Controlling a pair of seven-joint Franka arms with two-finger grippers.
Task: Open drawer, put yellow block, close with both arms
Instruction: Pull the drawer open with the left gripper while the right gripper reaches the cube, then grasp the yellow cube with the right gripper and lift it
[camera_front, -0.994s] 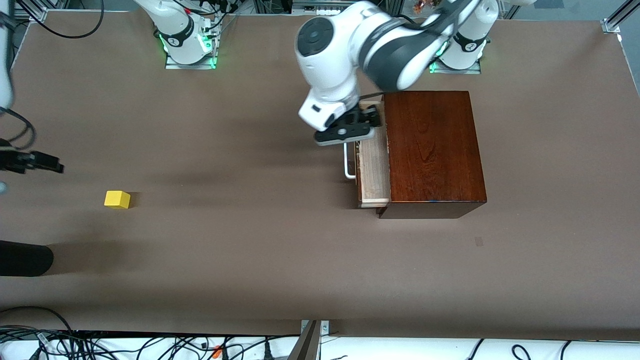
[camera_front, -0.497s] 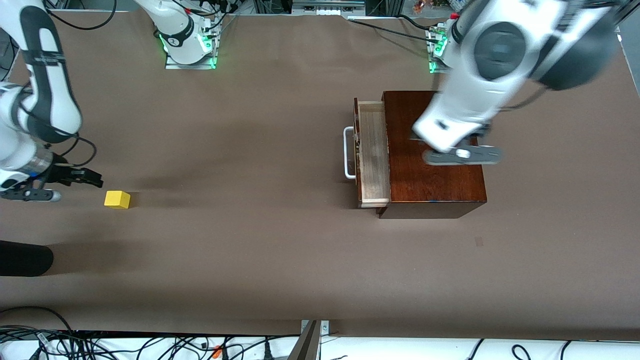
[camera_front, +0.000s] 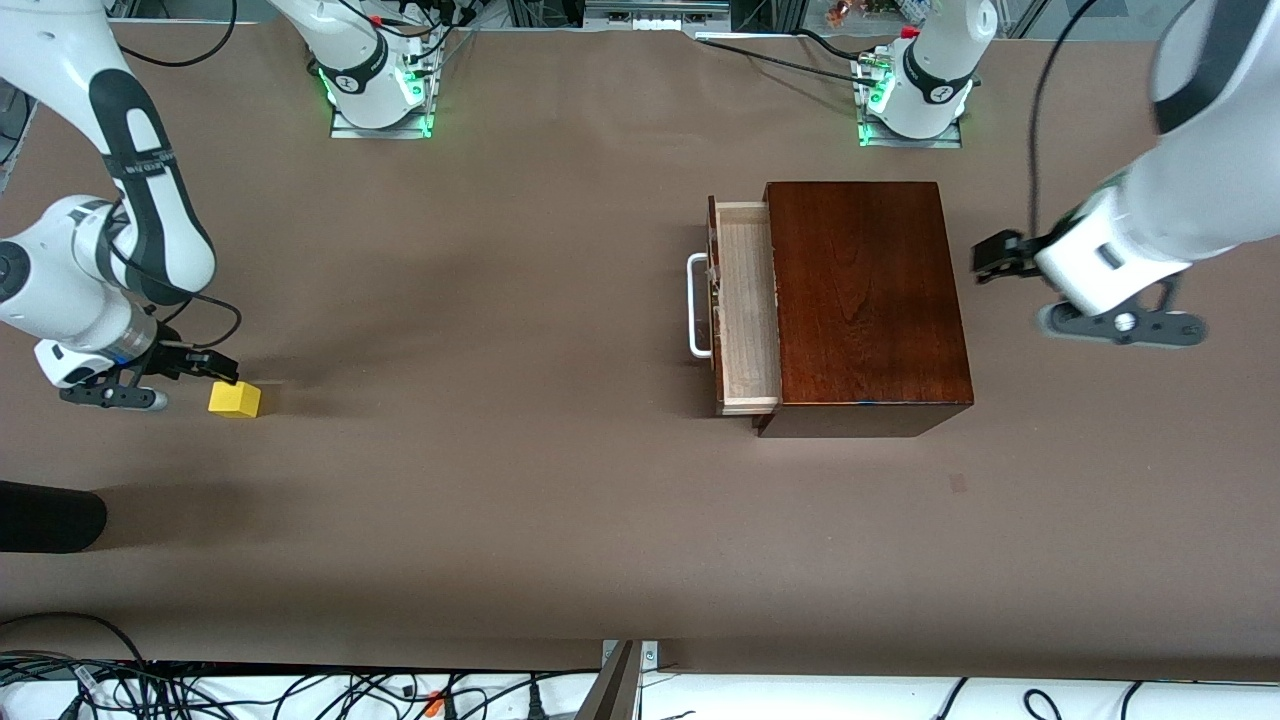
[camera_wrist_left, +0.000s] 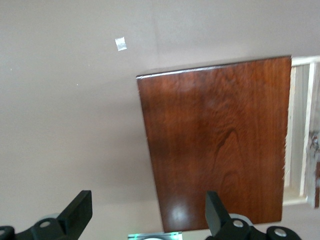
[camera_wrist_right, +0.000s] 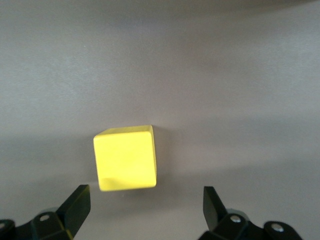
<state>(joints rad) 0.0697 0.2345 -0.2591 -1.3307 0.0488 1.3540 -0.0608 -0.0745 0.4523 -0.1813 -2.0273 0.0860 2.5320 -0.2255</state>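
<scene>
While the drawer (camera_front: 748, 305) stands partly pulled out of the dark wooden box (camera_front: 862, 300), its white handle (camera_front: 694, 305) facing the right arm's end of the table, the yellow block (camera_front: 235, 399) rests on the brown table (camera_front: 500, 480) well apart from it, near that same end. Right gripper (camera_wrist_right: 142, 207): fingers spread wide, low over the table just beside the block, not touching it. Left gripper (camera_wrist_left: 147, 212): fingers wide apart, holding nothing, over bare table beside the box at the left arm's end.
</scene>
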